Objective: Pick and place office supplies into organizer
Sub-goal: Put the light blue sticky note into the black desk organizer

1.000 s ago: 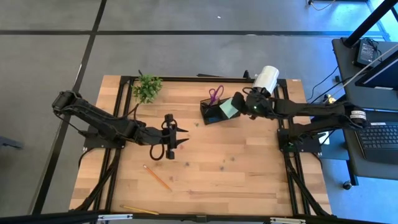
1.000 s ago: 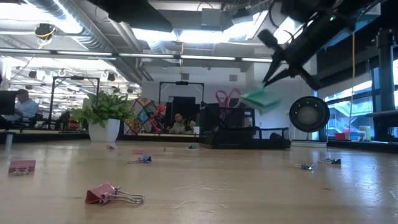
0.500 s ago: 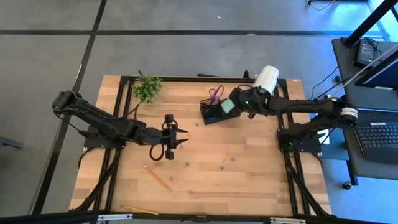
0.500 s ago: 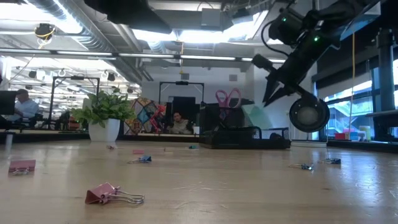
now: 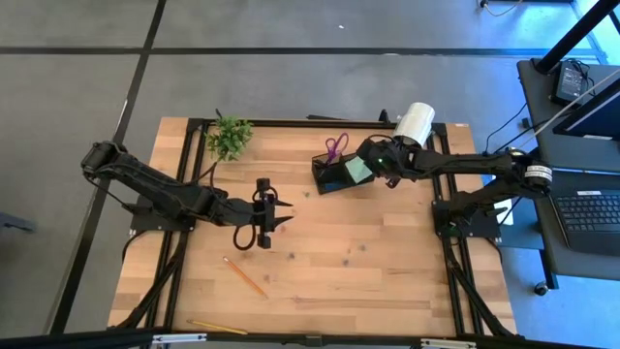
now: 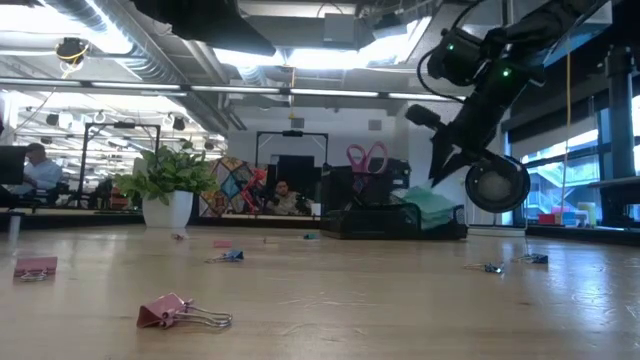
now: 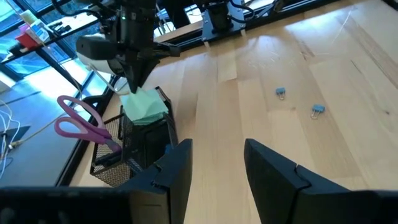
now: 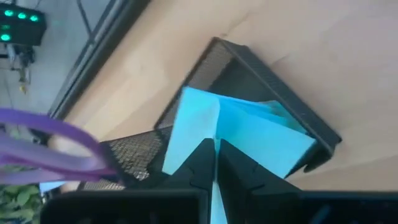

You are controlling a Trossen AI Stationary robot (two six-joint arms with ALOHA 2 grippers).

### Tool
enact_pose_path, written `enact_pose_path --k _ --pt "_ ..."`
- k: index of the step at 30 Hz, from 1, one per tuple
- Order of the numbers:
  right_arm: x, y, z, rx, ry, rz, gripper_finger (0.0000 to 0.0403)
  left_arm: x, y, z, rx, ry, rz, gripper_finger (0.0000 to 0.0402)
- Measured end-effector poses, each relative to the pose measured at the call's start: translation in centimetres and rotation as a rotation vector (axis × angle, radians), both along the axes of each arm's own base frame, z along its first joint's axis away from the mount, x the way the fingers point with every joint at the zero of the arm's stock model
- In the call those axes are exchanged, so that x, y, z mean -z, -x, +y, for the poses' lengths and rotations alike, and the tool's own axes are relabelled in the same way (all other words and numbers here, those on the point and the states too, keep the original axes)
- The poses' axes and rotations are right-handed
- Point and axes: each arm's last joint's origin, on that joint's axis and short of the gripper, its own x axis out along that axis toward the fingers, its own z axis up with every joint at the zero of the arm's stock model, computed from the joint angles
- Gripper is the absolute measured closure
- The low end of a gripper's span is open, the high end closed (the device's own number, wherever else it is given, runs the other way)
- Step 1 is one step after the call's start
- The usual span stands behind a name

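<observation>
The black mesh organizer [image 5: 334,174] stands at the table's far middle, and the purple-handled scissors [image 5: 335,147] stand in its taller part. The light-green sticky-note pad [image 5: 356,170] sits tilted in the organizer's right-hand compartment [image 8: 273,81]. My right gripper [image 5: 373,165] is just right of it, above the organizer, shut on the pad. My left gripper [image 5: 278,215] hovers open over the table's middle, touching nothing. An orange pencil [image 5: 245,277] and a yellow pencil [image 5: 218,328] lie flat near the table's near edge. My right gripper pinches the sticky-note pad at its upper edge [image 8: 217,127] between the two shut fingers [image 7: 138,78], coming from above and slanting down from the table's right. The pad [image 6: 430,205] sits tilted, its lower part inside the organizer's compartment.
A small leafy plant [image 5: 230,138] stands at the far left, and a large white cylinder [image 5: 415,121] lies behind my right arm. Binder clips lie scattered on the wood: pink ones [image 6: 185,312] near the camera, blue ones [image 7: 281,93] farther off. People sit in the room beyond.
My right gripper moved mostly down toward the organizer, carrying the sticky-note pad. The pad hung in the air above the organizer's right part a second ago; now its lower part sits inside the compartment. The left arm stayed still.
</observation>
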Motion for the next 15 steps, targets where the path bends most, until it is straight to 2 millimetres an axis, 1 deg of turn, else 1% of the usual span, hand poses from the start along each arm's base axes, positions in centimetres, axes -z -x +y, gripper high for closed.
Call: enact_pose_path --k 8,15 --pt "2.0 -1.2 -0.4 0.027 -0.029 0.016 0.0381 0.0 0.0 0.0 0.0 0.0 0.0 0.0261" --pt "2.8 -1.6 -0.6 0.026 -0.035 0.026 0.0381 0.0 0.0 0.0 0.0 0.0 0.0 0.0261"
